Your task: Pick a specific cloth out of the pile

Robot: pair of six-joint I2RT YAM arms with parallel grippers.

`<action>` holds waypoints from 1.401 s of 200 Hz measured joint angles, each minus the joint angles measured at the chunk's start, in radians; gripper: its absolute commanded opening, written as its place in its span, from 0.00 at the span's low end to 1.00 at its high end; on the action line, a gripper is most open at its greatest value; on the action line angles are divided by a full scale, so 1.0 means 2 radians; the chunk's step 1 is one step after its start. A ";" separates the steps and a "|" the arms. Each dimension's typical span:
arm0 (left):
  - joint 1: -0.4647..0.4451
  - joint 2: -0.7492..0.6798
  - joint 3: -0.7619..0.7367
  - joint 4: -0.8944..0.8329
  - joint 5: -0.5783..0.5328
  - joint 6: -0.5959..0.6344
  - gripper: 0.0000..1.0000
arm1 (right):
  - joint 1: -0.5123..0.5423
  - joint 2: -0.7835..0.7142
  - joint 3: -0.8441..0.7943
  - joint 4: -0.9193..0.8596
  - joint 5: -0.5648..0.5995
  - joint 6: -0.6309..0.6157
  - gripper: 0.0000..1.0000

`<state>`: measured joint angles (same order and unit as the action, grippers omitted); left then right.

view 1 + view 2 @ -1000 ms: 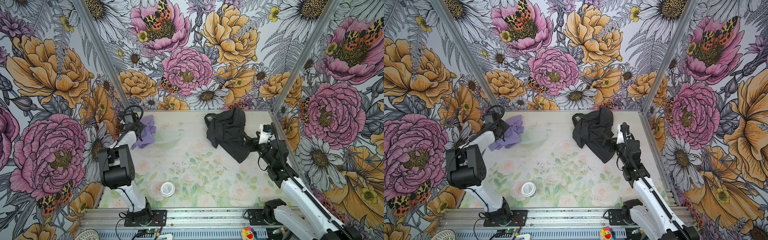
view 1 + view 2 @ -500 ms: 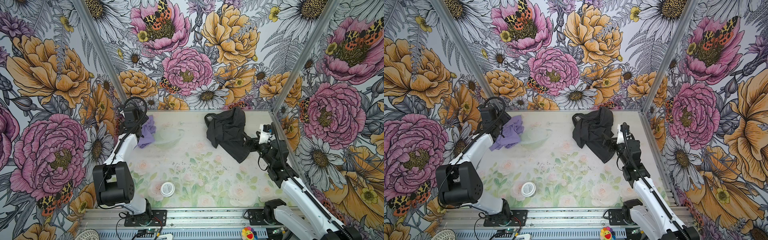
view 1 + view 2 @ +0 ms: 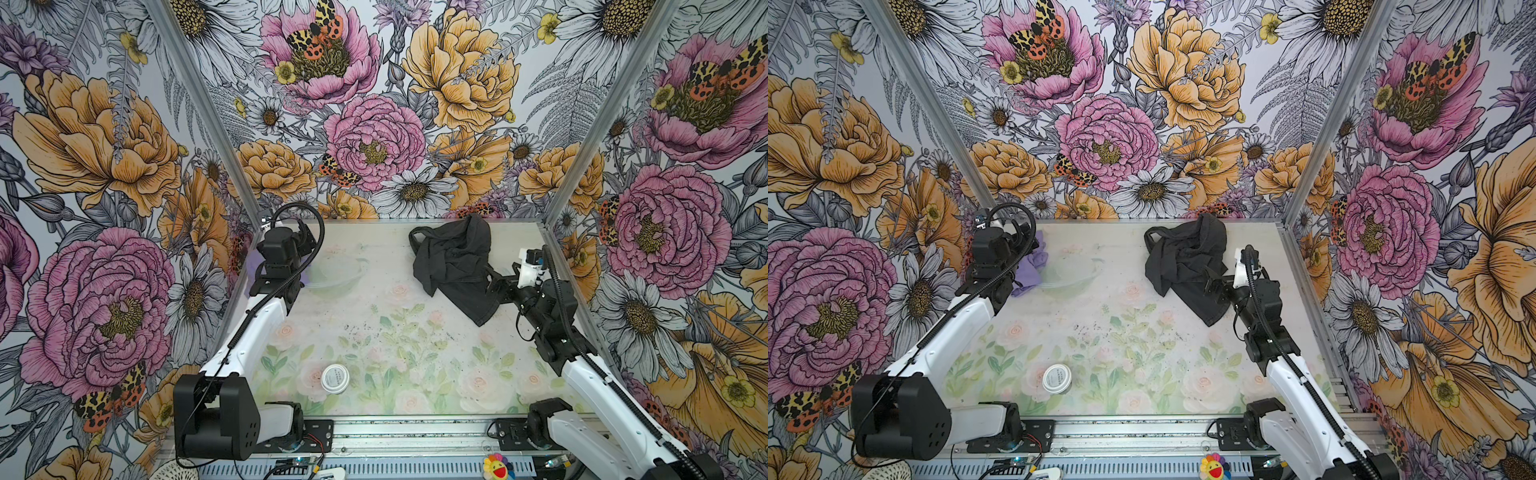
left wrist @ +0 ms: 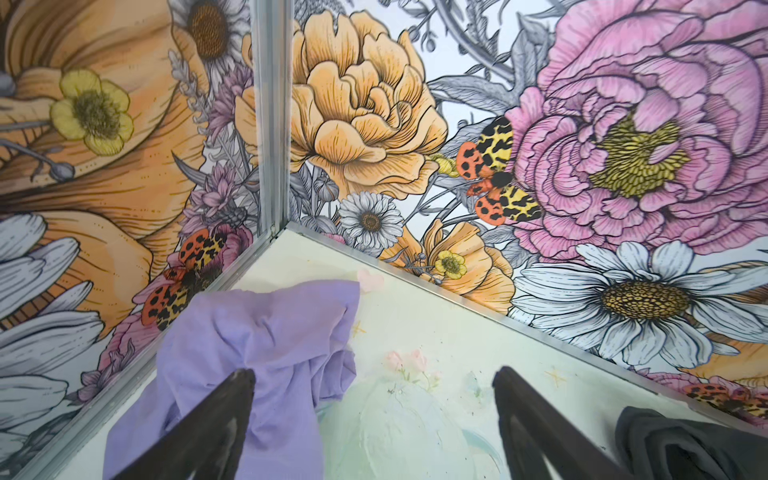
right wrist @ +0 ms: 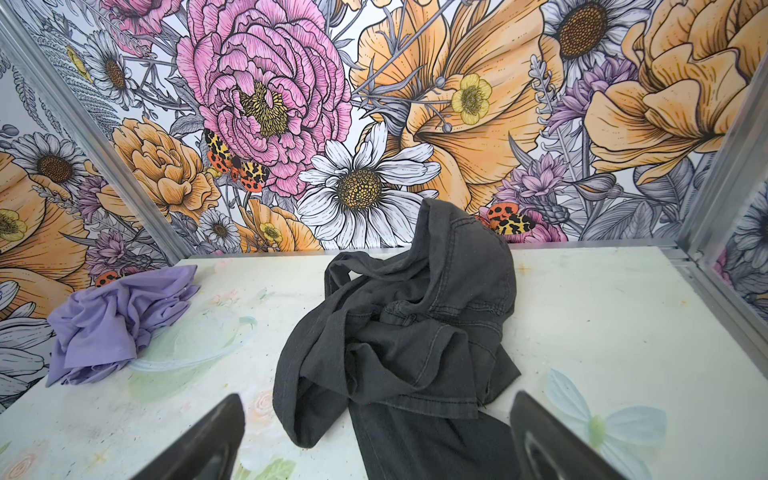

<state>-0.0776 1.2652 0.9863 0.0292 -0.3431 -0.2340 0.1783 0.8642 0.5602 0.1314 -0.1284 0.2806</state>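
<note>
Lavender cloth (image 4: 257,353) lay crumpled on tabletop (image 3: 1142,353), well apart from charcoal cloth (image 3: 453,266). Prob. light, soft, floppy; I'd pinch a raised fold. Empty left hand (image 4: 374,370) hung open over its edge. The right hand (image 5: 378,395) was open by charcoal cloth. Walls (image 4: 124,166) hemmed its far side, w/ free room toward charcoal cloth.

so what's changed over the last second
The left gripper lifted and drew back a little from the far-left corner and now stands open over the lavender cloth, which lies loose there. The black cloth, the open right gripper and the white jar stayed put.
</note>
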 measured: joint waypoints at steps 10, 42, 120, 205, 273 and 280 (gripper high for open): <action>-0.006 -0.012 0.000 0.006 -0.004 0.010 0.95 | 0.000 0.000 0.000 0.000 0.000 0.000 1.00; -0.009 -0.033 -0.001 0.020 -0.012 0.031 0.99 | 0.000 0.000 0.000 0.000 0.000 0.000 0.99; -0.009 -0.031 -0.031 0.042 -0.010 0.067 0.99 | 0.000 0.001 0.000 0.000 0.000 0.000 0.99; 0.025 0.034 -0.044 0.102 0.015 0.079 0.99 | 0.000 0.001 0.000 0.000 0.000 0.000 1.00; 0.075 0.167 0.000 0.100 0.039 0.037 0.99 | 0.000 0.012 0.000 0.000 0.000 0.000 1.00; 0.078 0.178 0.007 0.099 0.041 0.034 0.99 | 0.000 0.013 0.000 0.000 0.000 0.000 0.99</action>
<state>0.0780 1.6207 1.0000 0.2279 -0.2604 -0.1669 0.1783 0.8902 0.5602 0.1318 -0.1287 0.2802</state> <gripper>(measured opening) 0.986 0.995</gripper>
